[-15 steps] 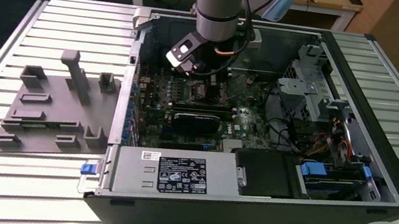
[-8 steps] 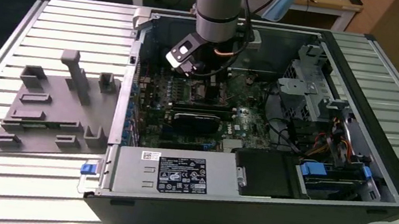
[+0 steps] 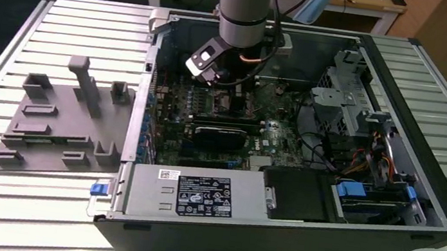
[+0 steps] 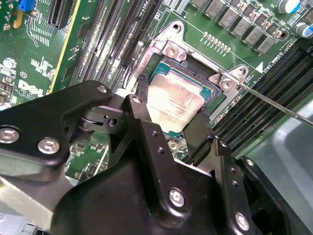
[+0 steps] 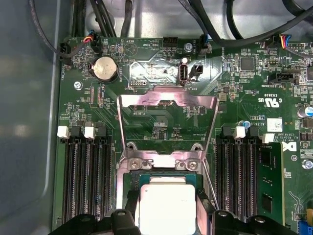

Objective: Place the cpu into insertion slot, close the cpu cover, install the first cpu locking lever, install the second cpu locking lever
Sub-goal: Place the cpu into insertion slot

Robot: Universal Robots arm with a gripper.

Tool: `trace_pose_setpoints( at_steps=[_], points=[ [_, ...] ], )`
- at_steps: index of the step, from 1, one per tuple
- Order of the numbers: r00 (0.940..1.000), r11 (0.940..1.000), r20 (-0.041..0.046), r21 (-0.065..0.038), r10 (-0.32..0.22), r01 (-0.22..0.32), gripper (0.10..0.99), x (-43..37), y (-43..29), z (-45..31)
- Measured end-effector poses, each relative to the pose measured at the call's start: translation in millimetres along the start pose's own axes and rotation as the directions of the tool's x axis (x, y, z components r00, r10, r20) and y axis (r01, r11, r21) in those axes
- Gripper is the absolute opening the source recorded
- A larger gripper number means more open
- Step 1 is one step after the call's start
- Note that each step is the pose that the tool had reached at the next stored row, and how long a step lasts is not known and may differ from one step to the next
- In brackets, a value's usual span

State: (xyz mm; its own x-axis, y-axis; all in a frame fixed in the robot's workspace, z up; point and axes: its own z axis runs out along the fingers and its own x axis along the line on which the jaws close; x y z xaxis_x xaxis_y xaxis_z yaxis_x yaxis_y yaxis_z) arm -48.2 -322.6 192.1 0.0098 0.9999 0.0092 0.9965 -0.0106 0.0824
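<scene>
The tool (image 4: 171, 115) is clamped on the cpu (image 4: 178, 103), its black fingers (image 4: 142, 98) on opposite edges. The cpu lies flat in the socket (image 5: 161, 161), dull silver top up. The cpu cover (image 5: 166, 99) stands swung open behind the socket, a thin lever wire (image 4: 274, 101) lies beside it, and memory slots (image 5: 83, 176) flank it.

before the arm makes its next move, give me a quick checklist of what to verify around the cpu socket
1. cpu cover swung open, off the socket: ok
2. end effector closed on the cpu, a finger against each of two opposite edges: ok
3. cpu flat and fully down in the socket: cannot tell
4. locking lever released, angled away from the socket: ok
5. other locking lever's position: cannot tell
6. black cables lying off the socket area: ok
</scene>
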Motion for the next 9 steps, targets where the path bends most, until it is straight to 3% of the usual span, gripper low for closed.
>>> trace_pose_setpoints(
  at_steps=[9],
  points=[
    [1.0000,1.0000,0.0003,0.000,0.000,0.000,0.537,0.0,-1.1,0.8]
  ],
)
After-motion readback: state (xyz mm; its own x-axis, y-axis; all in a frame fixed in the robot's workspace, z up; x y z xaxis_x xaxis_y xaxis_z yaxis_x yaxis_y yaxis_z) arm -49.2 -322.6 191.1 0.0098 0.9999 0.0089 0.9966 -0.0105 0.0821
